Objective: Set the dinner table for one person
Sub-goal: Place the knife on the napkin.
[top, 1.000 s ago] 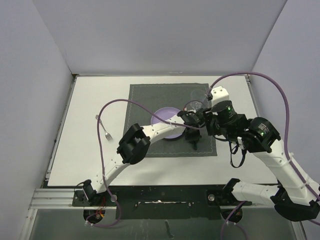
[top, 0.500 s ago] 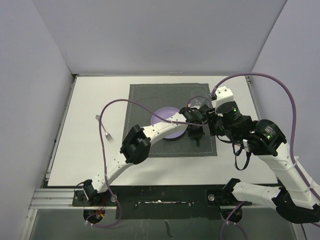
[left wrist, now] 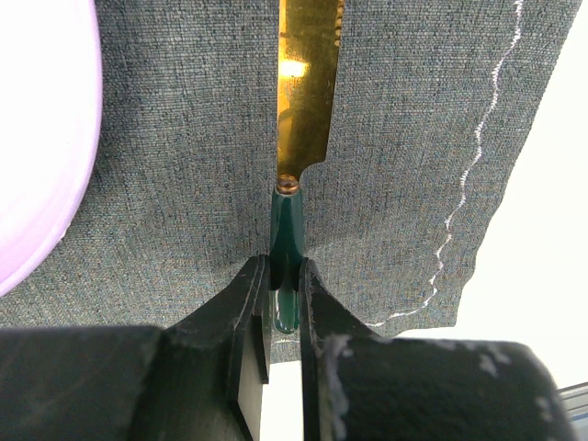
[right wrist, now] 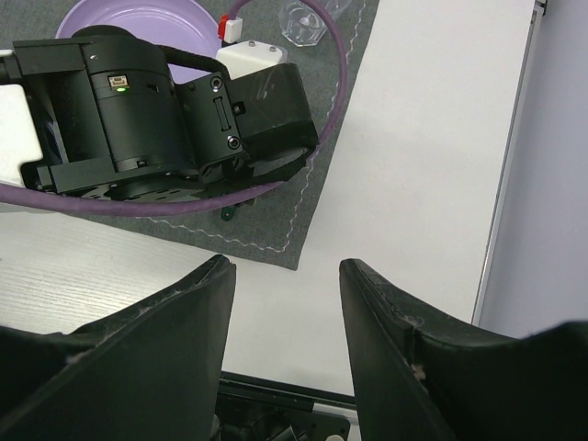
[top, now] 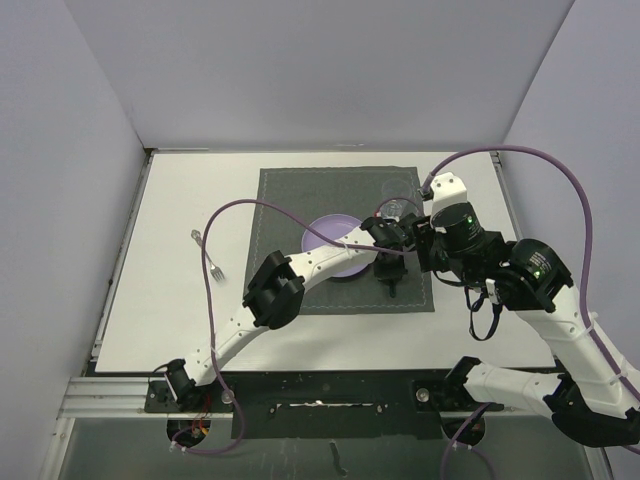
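Observation:
A knife with a gold blade (left wrist: pixel 308 92) and a dark green handle (left wrist: pixel 287 225) lies lengthwise on the grey placemat (left wrist: pixel 184 184). My left gripper (left wrist: pixel 285 268) is shut on the end of that handle, low over the mat to the right of the purple plate (top: pixel 335 245). From above, the left gripper (top: pixel 389 262) hides most of the knife. My right gripper (right wrist: pixel 285 266) hangs open and empty above the white dinner table (top: pixel 170 300), by the mat's near right corner. A clear glass (top: pixel 395 210) stands on the mat behind the grippers.
A fork (top: pixel 208 256) lies on the bare tabletop left of the placemat (top: pixel 290 200). The left arm's purple cable (top: pixel 250 205) arcs over the mat. Grey walls close in the table on three sides.
The right arm has drawn back a little to the right. The left gripper has shifted slightly to the right over the mat, still holding the knife.

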### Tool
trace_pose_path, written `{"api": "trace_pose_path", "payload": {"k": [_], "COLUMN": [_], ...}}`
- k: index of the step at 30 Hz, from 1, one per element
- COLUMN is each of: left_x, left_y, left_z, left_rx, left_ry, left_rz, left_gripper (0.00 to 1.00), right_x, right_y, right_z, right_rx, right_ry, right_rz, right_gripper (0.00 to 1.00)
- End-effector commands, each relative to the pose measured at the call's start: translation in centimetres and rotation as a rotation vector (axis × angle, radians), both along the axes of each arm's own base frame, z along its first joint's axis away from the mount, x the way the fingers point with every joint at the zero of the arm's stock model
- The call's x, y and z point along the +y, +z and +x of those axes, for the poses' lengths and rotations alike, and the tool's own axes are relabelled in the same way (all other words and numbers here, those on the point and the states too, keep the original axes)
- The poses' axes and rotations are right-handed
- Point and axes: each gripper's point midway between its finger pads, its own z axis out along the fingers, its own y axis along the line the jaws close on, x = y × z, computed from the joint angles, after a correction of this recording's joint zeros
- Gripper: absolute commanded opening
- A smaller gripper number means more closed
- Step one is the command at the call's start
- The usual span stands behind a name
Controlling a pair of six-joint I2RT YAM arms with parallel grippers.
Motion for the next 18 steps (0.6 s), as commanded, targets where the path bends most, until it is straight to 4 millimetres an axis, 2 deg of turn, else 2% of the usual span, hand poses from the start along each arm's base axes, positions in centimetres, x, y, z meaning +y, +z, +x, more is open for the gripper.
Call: {"api": "trace_pose_path", "payload": {"k": [1, 18], "left_x": [-1.3, -2.7], "left_y": [0.6, 0.8], "left_z": [0.3, 0.5], "left_rx": [-0.021, -0.023], "left_ry": [-0.013, -0.018], "left_rz": [-0.04, -0.089], "left_gripper": [0.0, 0.0], "right_x": [-0.5, -0.9], "right_y": [2.1, 1.8], "right_z": [0.1, -0.1], "right_rx": [-0.061, -0.058], "right_ry": [-0.017, -0.027], "right_rz": [0.036, 0.026], "right_gripper": [0.5, 0.5]}}
